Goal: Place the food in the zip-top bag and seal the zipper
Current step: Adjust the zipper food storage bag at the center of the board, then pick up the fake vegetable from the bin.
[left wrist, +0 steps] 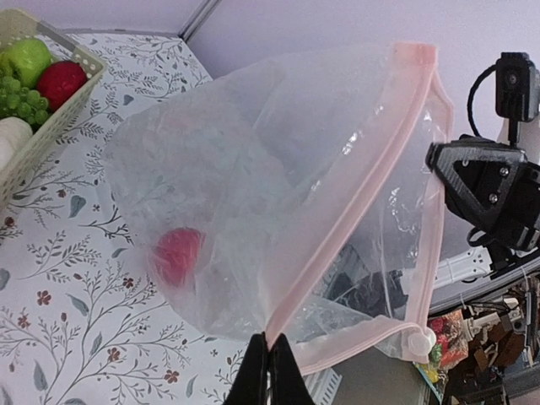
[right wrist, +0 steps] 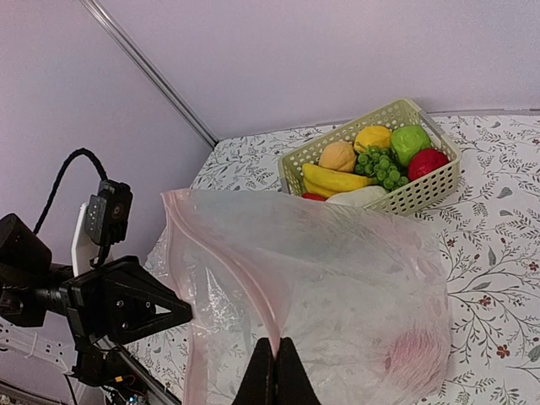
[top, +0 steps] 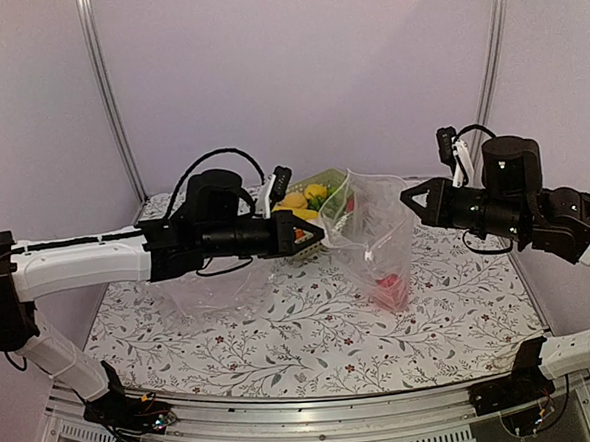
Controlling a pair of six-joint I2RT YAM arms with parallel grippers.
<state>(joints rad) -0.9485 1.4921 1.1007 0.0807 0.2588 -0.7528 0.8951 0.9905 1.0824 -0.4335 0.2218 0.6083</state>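
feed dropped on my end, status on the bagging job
Left gripper, right gripper shut on zip-top bag at its zipper. Mouth open, one red piece inside; other food in basket. Nothing blocking the mouth.

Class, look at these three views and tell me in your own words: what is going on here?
Both arms hold the clear zip-top bag up between them. The left gripper and the right gripper are each shut on its pink zipper, and the mouth is open, not sealed. One red piece lies at the bottom of the bag. The rest of the food, such as the banana and grapes, sits in the basket behind.
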